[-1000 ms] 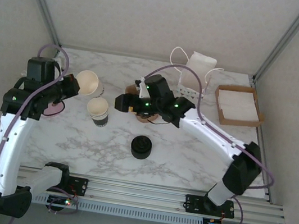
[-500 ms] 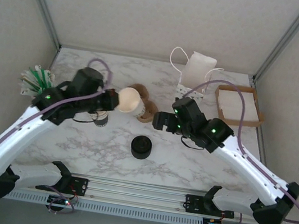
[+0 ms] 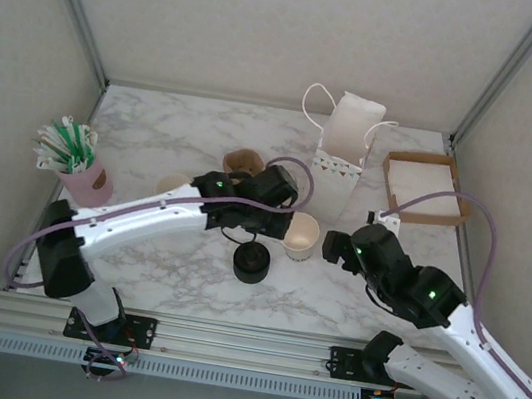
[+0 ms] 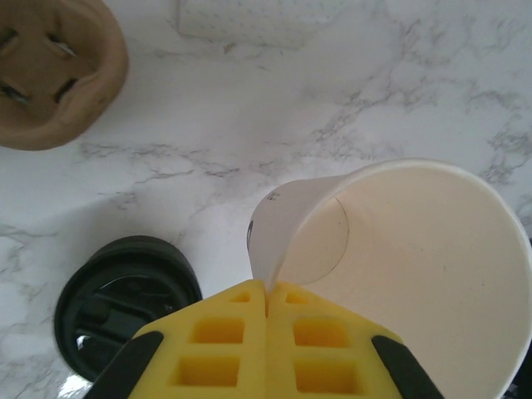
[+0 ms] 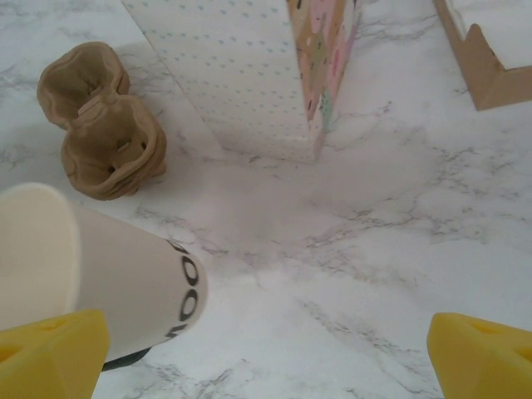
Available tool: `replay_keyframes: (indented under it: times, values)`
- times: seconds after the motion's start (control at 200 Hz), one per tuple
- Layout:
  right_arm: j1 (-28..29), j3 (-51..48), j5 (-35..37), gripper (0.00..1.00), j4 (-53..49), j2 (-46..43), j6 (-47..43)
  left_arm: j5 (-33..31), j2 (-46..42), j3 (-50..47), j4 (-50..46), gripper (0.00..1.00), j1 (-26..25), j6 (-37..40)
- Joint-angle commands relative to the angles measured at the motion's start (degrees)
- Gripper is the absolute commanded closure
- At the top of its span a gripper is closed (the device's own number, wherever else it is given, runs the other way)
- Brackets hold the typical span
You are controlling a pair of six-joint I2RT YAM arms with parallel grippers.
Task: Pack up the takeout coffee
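A: The left pincer [image 4: 266, 303], how does it stand?
B: Its yellow fingers [image 4: 220, 345] are pressed together on the wall of the paper cup [image 4: 416, 266] at the rim, one finger outside and one inside.
A: And where is this cup?
B: Near the middle of the desk [image 3: 176, 130], with the mouth open and a little tilted, just beside the pile of black lids [image 3: 251, 261] on one side and the right pincer [image 3: 334, 248] on the other. If its base touches the desk, I cannot tell.
A: Does the right pincer hold something?
B: No, its jaws stand wide apart and hold nothing. Farther back stands the paper bag [image 3: 347, 136], upright, and left of it lies the brown carrier [image 3: 243, 163].
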Motion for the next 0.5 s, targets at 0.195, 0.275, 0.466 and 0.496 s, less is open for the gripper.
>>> replay_keyframes:
  times: [0.195, 0.275, 0.466, 0.496]
  values:
    - [-0.3, -3.9, 2.4, 0.01, -0.4, -3.5, 1.5, -0.5, 8.5, 1.9, 2.9, 1.0, -1.2, 2.2]
    - [-0.2, -3.9, 2.6, 0.01, -0.7, -3.5, 1.8, -0.2, 10.2, 1.6, 3.8, 1.0, -1.2, 2.3]
    - [-0.3, -4.4, 2.6, 0.01, -0.4, -3.5, 2.3, 1.2, 12.4, 0.2, 6.4, 1.0, -1.2, 1.7]
    - [-0.3, -4.3, 2.5, 0.01, -0.4, -3.4, 2.3, 1.1, 12.4, 0.0, 6.5, 0.97, -1.2, 1.6]
